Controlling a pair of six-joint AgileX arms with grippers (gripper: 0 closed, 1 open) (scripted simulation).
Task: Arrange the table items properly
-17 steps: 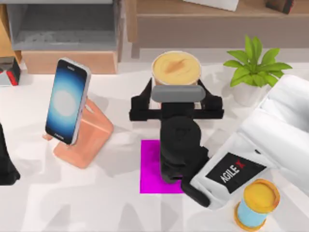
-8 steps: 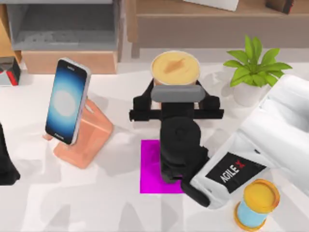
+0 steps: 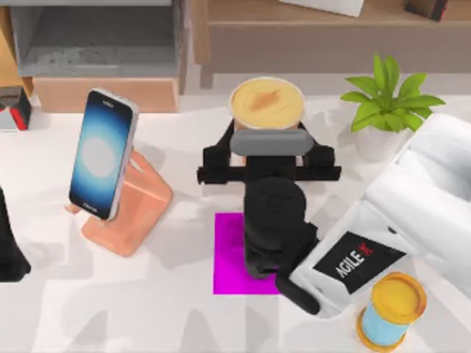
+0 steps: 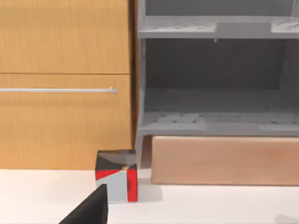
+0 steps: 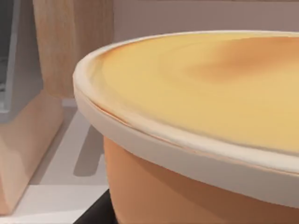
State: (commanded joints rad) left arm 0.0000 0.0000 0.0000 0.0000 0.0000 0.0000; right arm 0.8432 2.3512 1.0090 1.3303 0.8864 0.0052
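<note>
A tall orange cup (image 3: 267, 103) with a creamy yellow top stands at the back middle of the table. My right gripper (image 3: 268, 138) reaches it from the near side, a black finger pressed against each side of the cup, shut on it. The right wrist view has the cup (image 5: 196, 116) very close. A slim smartphone (image 3: 103, 154) with a glowing blue-white screen leans on a peach stand (image 3: 140, 209) at the left. My left arm (image 3: 7, 250) is parked at the table's left edge.
A magenta mat (image 3: 229, 254) lies under the right arm. A green potted plant (image 3: 390, 103) stands at the back right, and a yellow-topped blue cylinder (image 3: 390, 312) at the front right. A grey shelf unit (image 4: 215, 79), a wooden cabinet and a red-grey cube (image 4: 117, 179) line the back left.
The right gripper's fingers have drawn in against the cup's sides, and the cup has shifted slightly toward the back left. The left arm has not moved.
</note>
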